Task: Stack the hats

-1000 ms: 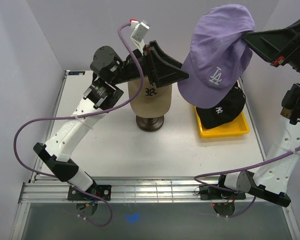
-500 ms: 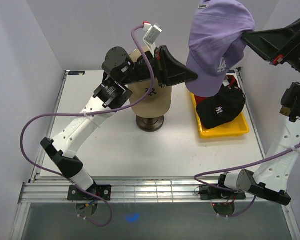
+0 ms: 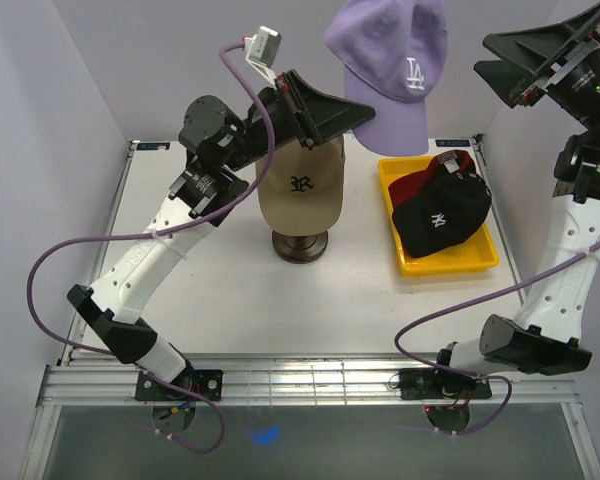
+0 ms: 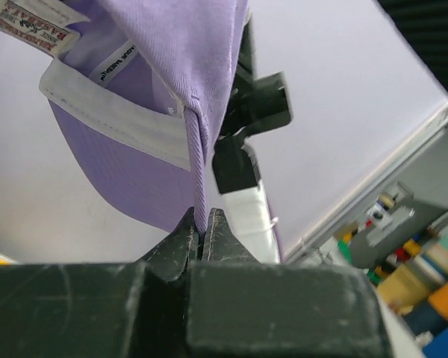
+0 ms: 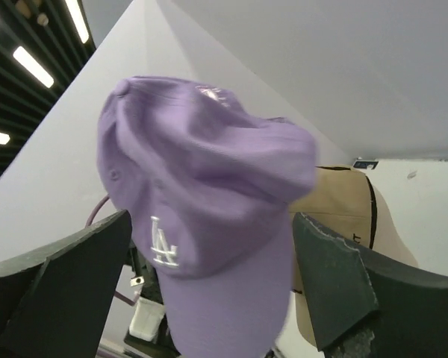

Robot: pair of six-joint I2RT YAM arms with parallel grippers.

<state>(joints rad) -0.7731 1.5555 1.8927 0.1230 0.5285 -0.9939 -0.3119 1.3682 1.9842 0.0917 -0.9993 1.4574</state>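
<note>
One lavender cap (image 3: 390,60) hangs brim-down from the left gripper (image 3: 360,116), which is clenched on its rim. The right gripper (image 3: 487,56) stands wide open, clear of it. Beneath the clenched jaws sits the tan cap (image 3: 302,185).

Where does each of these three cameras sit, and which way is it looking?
Top external: fixed above and behind, looking down on the white table; left arm and right arm show.
Left wrist: on the left arm, looking along the left gripper, shut on a lavender fabric baseball cap.
Right wrist: on the right arm, looking through the open right gripper at that cap.
Shared: all three see the cap.
</note>
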